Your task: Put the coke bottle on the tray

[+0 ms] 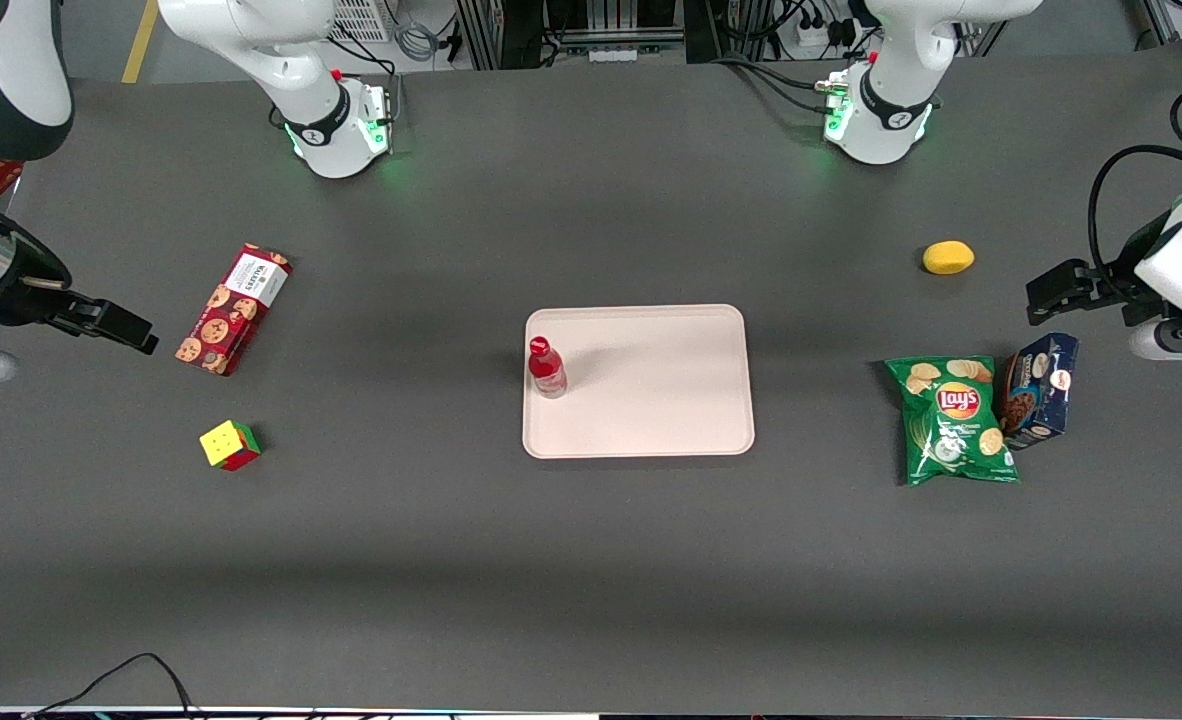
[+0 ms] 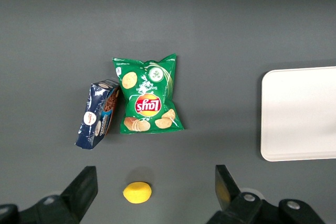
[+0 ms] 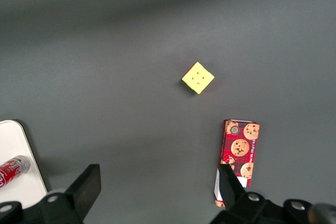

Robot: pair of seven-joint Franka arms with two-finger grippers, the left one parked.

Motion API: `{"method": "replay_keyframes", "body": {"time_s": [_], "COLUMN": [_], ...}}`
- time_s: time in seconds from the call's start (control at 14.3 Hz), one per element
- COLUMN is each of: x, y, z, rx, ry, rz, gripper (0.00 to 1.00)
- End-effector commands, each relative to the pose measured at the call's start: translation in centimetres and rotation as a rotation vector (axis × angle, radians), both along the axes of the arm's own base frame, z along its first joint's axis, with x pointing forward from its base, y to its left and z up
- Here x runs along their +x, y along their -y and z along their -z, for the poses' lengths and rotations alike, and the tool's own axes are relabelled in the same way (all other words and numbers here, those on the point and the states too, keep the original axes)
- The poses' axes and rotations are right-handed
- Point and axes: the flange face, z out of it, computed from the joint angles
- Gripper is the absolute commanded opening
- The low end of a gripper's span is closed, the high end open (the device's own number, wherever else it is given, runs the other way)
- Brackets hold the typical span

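Observation:
The coke bottle, small and red with a red cap, stands upright on the pale pinkish-beige tray, just inside the rim at the working arm's end. In the right wrist view the bottle shows on a corner of the tray. My right gripper is open and empty, raised above the table toward the working arm's end, well apart from the tray. In the right wrist view the gripper hangs over bare table beside the red cookie box. The tray also shows in the left wrist view.
A red cookie box and a coloured cube lie toward the working arm's end. A green chips bag, a blue box and a yellow lemon lie toward the parked arm's end.

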Motion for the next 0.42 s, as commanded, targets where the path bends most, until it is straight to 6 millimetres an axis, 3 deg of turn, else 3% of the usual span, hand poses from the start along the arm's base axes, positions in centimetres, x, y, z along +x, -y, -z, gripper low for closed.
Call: {"method": "replay_keyframes", "body": {"time_s": [0.0,0.35], "x": [-0.76,-0.67], "y": [0.44,0.99], "z": [-0.98,-1.45], "rx": [0.002,0.001], "ry": [0.022,0.009], "rz": [-0.018,-0.014], "gripper": [1.0,1.0]}}
